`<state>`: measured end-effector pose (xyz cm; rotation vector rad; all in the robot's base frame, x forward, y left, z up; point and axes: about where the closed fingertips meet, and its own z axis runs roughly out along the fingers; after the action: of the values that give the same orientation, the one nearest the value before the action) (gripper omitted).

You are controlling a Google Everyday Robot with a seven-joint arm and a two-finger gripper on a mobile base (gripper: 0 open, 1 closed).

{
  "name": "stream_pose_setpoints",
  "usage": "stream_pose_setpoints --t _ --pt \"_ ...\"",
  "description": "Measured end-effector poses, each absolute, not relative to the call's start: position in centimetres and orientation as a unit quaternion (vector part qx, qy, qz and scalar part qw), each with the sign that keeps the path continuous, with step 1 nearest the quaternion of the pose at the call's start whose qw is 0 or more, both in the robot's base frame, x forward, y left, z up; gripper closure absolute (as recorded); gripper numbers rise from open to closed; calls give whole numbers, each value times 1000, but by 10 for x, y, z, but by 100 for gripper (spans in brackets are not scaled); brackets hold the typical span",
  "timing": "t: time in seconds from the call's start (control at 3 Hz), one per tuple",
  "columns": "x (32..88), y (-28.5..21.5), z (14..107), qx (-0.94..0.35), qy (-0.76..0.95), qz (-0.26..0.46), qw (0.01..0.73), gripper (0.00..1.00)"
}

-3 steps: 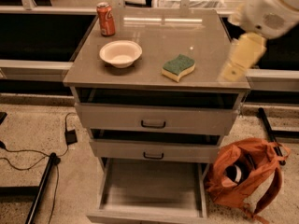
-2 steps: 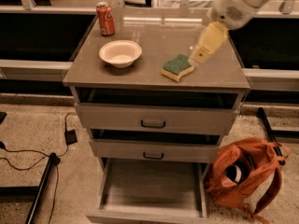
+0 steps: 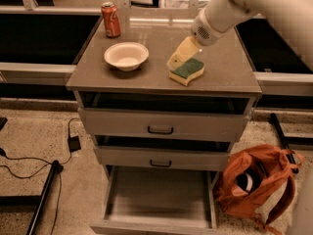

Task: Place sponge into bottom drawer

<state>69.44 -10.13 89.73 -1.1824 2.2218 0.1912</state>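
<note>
Bottom drawer (image 3: 156, 195) stands pulled open, no sponge (image 3: 187, 71) in it yet. Sponge lies on worktop (image 3: 220, 67), front-right of centre. Hand (image 3: 179, 57) has swung in from R edge to sponge's rear-left edge; grip state cannot be told, so pick-up is judged pending.

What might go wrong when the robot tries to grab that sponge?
The tool sits at the back left edge of the sponge, so it might push it off the nearby front edge of the cabinet top instead of gripping it. A falling sponge could miss the open bottom drawer and land by the orange backpack.
</note>
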Motion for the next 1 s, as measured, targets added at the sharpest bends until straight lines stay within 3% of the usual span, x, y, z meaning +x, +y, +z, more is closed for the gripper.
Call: stream_pose_setpoints --t 0.67,1.0 --pt "719 -83 834 -411 862 94 282 0" --pt "719 -93 823 -398 868 98 279 18"
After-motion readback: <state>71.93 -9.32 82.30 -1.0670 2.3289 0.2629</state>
